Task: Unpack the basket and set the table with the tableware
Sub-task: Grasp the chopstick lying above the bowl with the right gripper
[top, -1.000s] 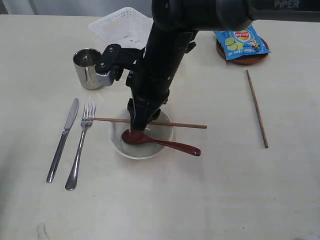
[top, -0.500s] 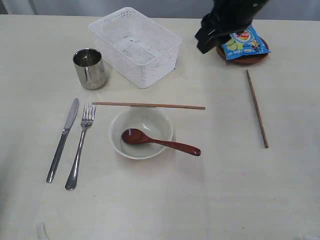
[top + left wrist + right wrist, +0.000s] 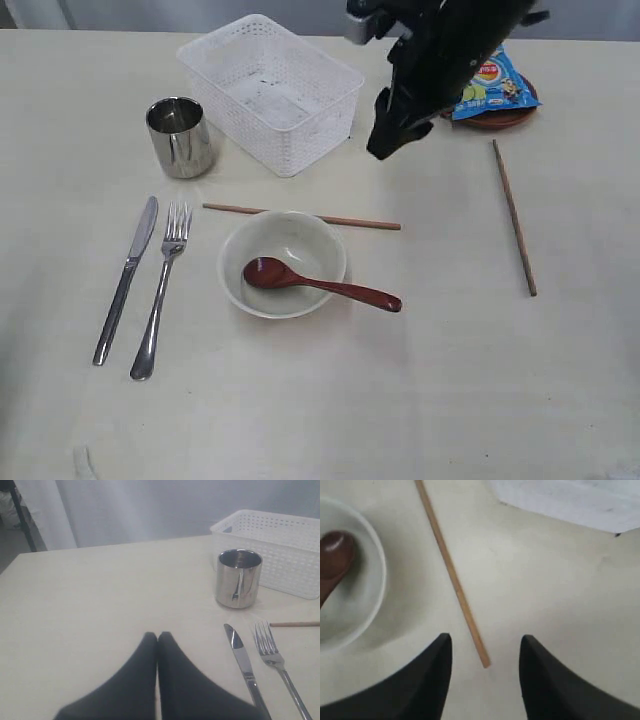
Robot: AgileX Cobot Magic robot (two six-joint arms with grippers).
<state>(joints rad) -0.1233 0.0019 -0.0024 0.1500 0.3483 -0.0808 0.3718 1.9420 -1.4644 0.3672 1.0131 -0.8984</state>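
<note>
The white basket (image 3: 270, 88) stands at the back of the table (image 3: 450, 380) with nothing showing inside it. In front of it lie the steel cup (image 3: 179, 136), knife (image 3: 127, 278), fork (image 3: 161, 292) and the pale bowl (image 3: 283, 264) with the reddish-brown spoon (image 3: 322, 286) resting in it. One chopstick (image 3: 300, 217) lies just behind the bowl, another chopstick (image 3: 514, 216) at the right. My right gripper (image 3: 385, 145) hangs open above the near chopstick's right end (image 3: 483, 661), holding nothing. My left gripper (image 3: 157, 636) is shut and empty, held well above the table off to the left.
A blue snack packet (image 3: 487, 84) lies on the small brown plate (image 3: 500, 120) at the back right. In the left wrist view the cup (image 3: 239, 578) and the basket (image 3: 280, 550) stand beyond the fork (image 3: 274, 656).
The right arm left the bowl, swung to the back right, then came down towards the chopstick's right end. That chopstick went from lying across the bowl to lying behind it.
</note>
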